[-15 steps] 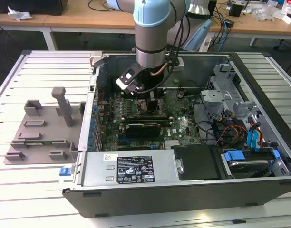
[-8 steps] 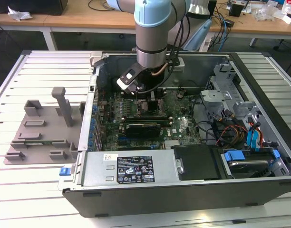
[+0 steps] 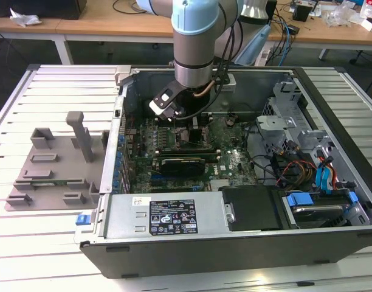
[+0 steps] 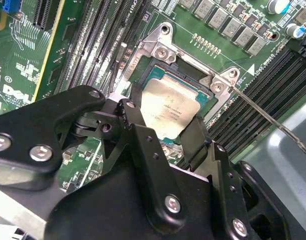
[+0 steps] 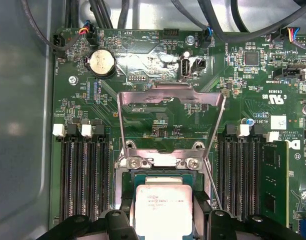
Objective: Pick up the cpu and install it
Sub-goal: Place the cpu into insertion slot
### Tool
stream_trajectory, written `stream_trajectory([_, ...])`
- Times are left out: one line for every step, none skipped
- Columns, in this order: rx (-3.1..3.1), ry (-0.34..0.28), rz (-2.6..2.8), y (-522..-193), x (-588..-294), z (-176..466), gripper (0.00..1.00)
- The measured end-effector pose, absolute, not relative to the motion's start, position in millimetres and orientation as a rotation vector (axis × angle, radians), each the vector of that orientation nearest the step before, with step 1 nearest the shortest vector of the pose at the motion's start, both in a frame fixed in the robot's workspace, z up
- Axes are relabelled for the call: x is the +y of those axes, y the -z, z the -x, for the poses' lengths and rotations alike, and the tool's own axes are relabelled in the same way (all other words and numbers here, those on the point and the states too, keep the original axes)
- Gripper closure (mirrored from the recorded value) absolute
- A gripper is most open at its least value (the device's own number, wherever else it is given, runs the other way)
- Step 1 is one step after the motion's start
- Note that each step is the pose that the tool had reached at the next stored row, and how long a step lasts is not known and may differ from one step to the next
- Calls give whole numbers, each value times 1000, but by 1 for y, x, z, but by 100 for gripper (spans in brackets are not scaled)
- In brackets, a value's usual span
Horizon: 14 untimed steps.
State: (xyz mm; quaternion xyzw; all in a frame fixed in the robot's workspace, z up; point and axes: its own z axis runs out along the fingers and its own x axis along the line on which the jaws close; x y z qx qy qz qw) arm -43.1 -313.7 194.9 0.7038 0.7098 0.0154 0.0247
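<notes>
1. The gripper [image 4: 165,125] is seen clamped on the cpu [image 4: 170,107], with one finger set against each of two opposite edges.
2. The cpu is held flat at the open socket [image 4: 193,75], whose load plate [image 5: 170,100] is swung back over the motherboard [image 5: 158,50]. Whether it is seated cannot be told.
3. The chip is judged light, stiff and fragile underneath, so it is best gripped by its edges.

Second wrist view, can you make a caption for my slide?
Robot fingers hold the silvery cpu right over the open socket on the green motherboard.
</notes>
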Motion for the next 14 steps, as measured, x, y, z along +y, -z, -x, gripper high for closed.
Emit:
stream_trajectory([2196,-47,-2177,-195,-314,43,45])
stream_trajectory([2196,-48,-2177,-195,-314,43,45])
stream_trajectory([2195,-48,-2177,-195,-314,43,45])
stream_trajectory([2196,-48,-2177,-195,-314,43,45])
stream_trajectory([2195,-48,-2177,-195,-314,43,45])
stream_trajectory([2196,-49,-2177,-194,-314,43,45])
stream_trajectory([2196,-49,-2177,-194,-313,43,39])
stream_trajectory([2196,-48,-2177,-195,-314,43,39])
stream_trajectory([2198,-53,-2179,-195,-314,43,39])
stream_trajectory([2201,-61,-2183,-195,-314,43,39])
stream_trajectory([2202,-64,-2185,-195,-314,43,39])
stream_trajectory([2202,-65,-2185,-195,-314,43,39])
stream_trajectory([2202,-65,-2185,-195,-314,43,39])
stream_trajectory([2203,-65,-2185,-195,-314,43,39])
